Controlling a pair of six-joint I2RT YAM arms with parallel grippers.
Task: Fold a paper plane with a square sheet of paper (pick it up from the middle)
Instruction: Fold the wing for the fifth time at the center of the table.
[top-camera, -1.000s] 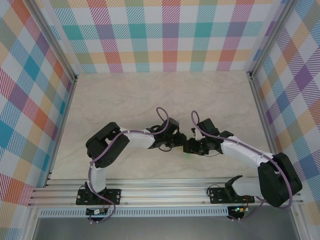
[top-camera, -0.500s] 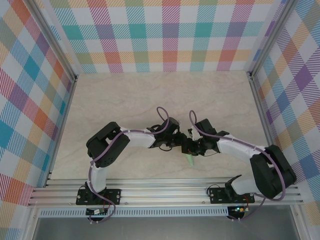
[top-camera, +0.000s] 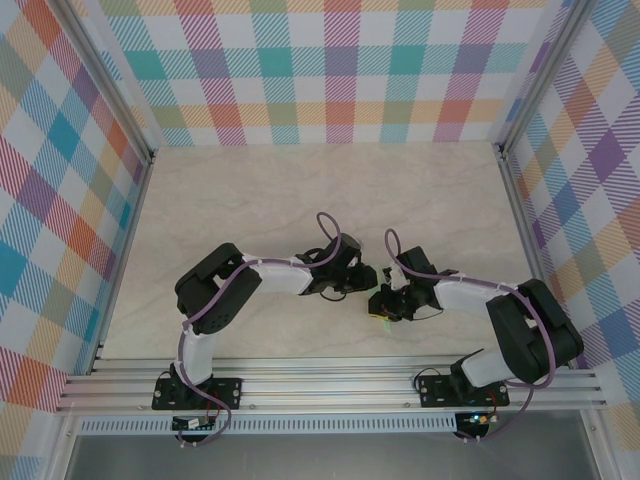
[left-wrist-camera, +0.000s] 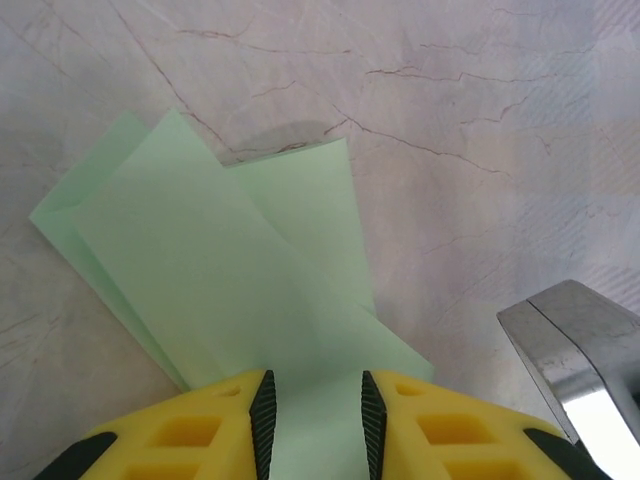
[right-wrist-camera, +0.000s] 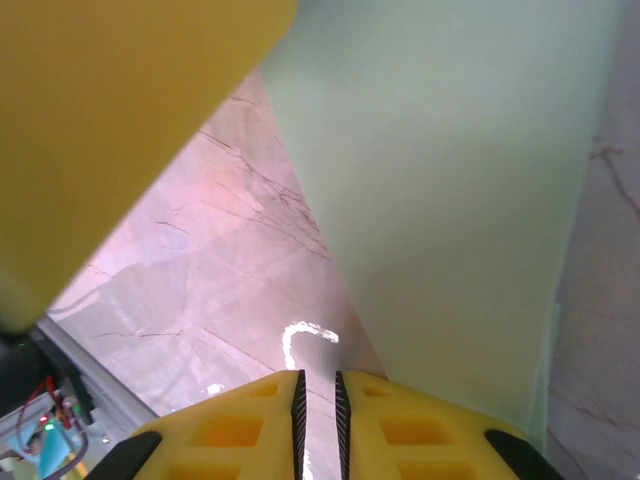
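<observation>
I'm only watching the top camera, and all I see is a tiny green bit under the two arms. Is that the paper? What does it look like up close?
Observer: Yes. On the left wrist camera the paper is folded into overlapping layers, seen against the marbled table.
Operator: Is the left arm pinching it?
Observer: The left gripper has its fingers apart, with the paper running between them.
Operator: And the other one?
Observer: On the right wrist camera the right gripper is almost closed; the paper sits beside it, not in the slit.
</observation>
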